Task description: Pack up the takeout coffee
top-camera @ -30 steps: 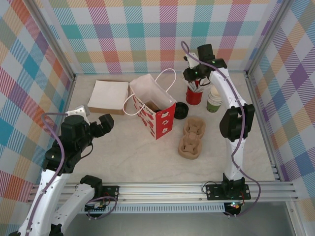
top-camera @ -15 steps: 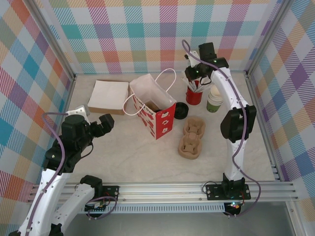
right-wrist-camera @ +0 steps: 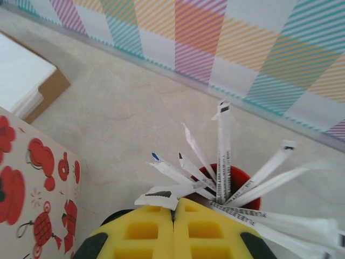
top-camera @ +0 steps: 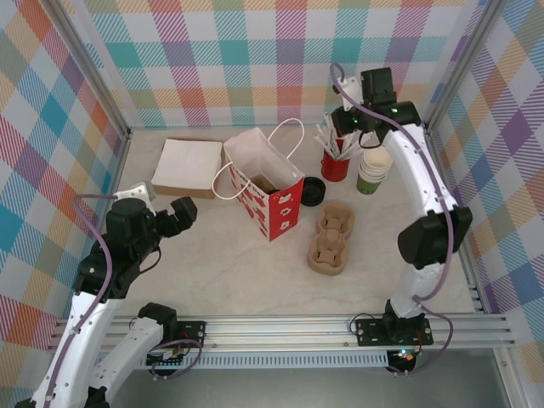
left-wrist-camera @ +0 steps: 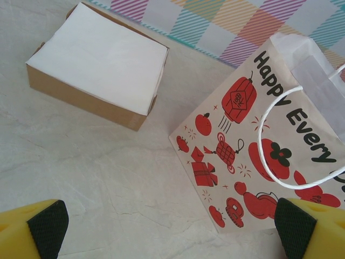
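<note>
Takeout coffee: position not confirmable. A round black lid (top-camera: pixel 313 190) sits on the counter (top-camera: pixel 238 263) just right of the red paper bag (top-camera: pixel 270 200); no green wall can be made out beneath it. A dark shape in the bag's open mouth is too shadowed to identify.

Left claw (left-wrist-camera: pixel 171 229): spread wide, holding nothing, near the bag's printed side.

Right claw (right-wrist-camera: pixel 173 208): fingers pressed together over the red cup of wrapped straws (right-wrist-camera: pixel 237 181). One wrapper end lies at the tips; a pinch cannot be confirmed.
</note>
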Motion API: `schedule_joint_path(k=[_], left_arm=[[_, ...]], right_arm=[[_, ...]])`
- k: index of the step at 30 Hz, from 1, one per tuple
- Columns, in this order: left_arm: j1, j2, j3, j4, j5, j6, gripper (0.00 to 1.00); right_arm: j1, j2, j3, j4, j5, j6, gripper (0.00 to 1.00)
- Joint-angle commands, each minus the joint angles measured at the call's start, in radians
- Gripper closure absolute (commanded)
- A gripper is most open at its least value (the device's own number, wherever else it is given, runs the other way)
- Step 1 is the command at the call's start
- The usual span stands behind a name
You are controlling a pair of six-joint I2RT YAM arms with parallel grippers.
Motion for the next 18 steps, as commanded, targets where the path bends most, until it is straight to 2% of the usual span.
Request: schedule_joint_path(k=[1, 11, 18], left_arm=[[0.015, -0.002, 0.014, 0.018, -0.003, 0.002, 0.0], [0.015, 0.028, 0.036, 0.035, 0.005, 0.0, 0.0], [0.015, 0.051, 0.046, 0.044, 0.009, -0.005, 0.0]], right_arm=[[-0.001, -0.102, -0.045, 0.027, 0.031, 0.029, 1.0], [0.0, -0.303, -0.114, 0.003, 0.031, 0.071, 1.0], [0.004, -0.418, -0.128, -0.022, -0.118, 0.155, 1.0]])
